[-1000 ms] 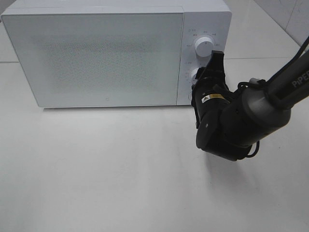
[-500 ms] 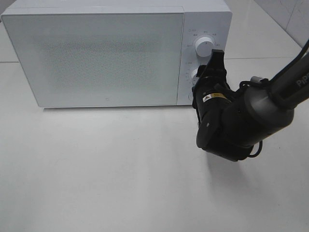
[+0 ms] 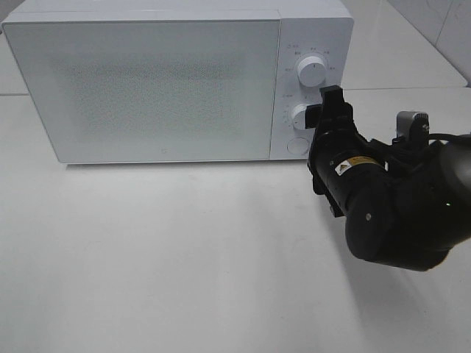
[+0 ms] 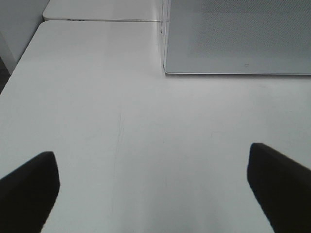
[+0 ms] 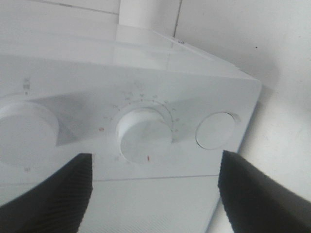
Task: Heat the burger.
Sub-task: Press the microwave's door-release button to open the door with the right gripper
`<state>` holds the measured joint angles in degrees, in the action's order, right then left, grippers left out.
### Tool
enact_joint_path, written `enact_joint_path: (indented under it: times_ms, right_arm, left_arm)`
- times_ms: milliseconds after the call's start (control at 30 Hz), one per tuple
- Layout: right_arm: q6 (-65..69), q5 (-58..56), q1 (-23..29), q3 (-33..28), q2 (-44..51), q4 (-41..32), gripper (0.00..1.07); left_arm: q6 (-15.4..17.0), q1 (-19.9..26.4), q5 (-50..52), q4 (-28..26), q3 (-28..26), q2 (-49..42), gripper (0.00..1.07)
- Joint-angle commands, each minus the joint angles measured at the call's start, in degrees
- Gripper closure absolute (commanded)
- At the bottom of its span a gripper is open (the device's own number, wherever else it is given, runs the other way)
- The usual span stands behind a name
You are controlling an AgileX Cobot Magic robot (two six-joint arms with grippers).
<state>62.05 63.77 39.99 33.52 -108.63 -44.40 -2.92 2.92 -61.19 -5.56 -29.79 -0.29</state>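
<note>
**A:** Where's the burger?
**B:** Not in sight. The microwave [image 3: 147,88] door is shut and frosted, so I can't tell whether it's inside.
**A:** And the claws?
**B:** The right claw [image 3: 322,107] is spread wide and empty, with a finger on either side of the lower dial [image 5: 145,137], not touching it. The dial lies straight ahead, on its far side. The left claw [image 4: 150,150] gapes over the tabletop [image 3: 147,257], holding nothing. The right arm is much nearer.

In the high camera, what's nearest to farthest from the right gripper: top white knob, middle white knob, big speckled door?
1. Middle round white knob, beside the right gripper.
2. Top round white knob, higher on the panel.
3. Big speckled microwave door, to the left.
</note>
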Motion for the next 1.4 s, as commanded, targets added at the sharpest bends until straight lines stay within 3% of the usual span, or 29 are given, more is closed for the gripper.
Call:
enact_joint_path:
  times_ms: [33,200,233,467,533,567,633,700,733,767,800,933,1167,1400]
  right_arm:
    - [-9.3,-5.3,0.0,-4.0,5.6,5.5,0.36]
    - [-20.7,-14.3,-1.5,-5.2,11.2,9.6,0.36]
    - [-25.8,-21.0,-3.6,-5.2,14.4,13.3,0.36]
    - [-39.4,-40.0,-9.7,-4.8,23.1,23.3,0.36]
    - [-44.9,-54.1,-12.2,-2.7,26.4,28.4,0.36]
    - [-44.9,-54.1,-12.2,-2.7,26.4,28.4,0.36]
    - [-49.0,-67.8,-13.3,1.0,28.6,33.9,0.36]
    - [-50.0,-71.9,-13.3,2.2,29.0,35.4,0.36]
    - [-52.1,-81.9,-13.3,4.7,30.0,38.4,0.36]
    - [-52.1,-81.9,-13.3,4.7,30.0,38.4,0.36]
    - [-54.0,-91.2,-13.3,7.2,30.7,41.0,0.36]
    - [-56.5,-103.5,-13.3,10.2,32.4,44.4,0.36]
    - [-60.7,-113.0,-13.3,11.1,37.8,45.0,0.35]
    - [-62.1,-118.2,-13.3,11.1,48.4,45.8,0.26]
  left_arm:
    - [0.3,0.1,-0.1,-0.1,0.2,-1.5,0.09]
    - [0.3,0.1,-0.1,-0.1,0.2,-1.5,0.09]
    - [0.3,0.1,-0.1,-0.1,0.2,-1.5,0.09]
    - [0.3,0.1,-0.1,-0.1,0.2,-1.5,0.09]
    - [0.3,0.1,-0.1,-0.1,0.2,-1.5,0.09]
    - [0.3,0.1,-0.1,-0.1,0.2,-1.5,0.09]
    - [0.3,0.1,-0.1,-0.1,0.2,-1.5,0.09]
    - [0.3,0.1,-0.1,-0.1,0.2,-1.5,0.09]
    - [0.3,0.1,-0.1,-0.1,0.2,-1.5,0.09]
    - [0.3,0.1,-0.1,-0.1,0.2,-1.5,0.09]
    - [0.3,0.1,-0.1,-0.1,0.2,-1.5,0.09]
    - [0.3,0.1,-0.1,-0.1,0.2,-1.5,0.09]
    - [0.3,0.1,-0.1,-0.1,0.2,-1.5,0.09]
    - [0.3,0.1,-0.1,-0.1,0.2,-1.5,0.09]
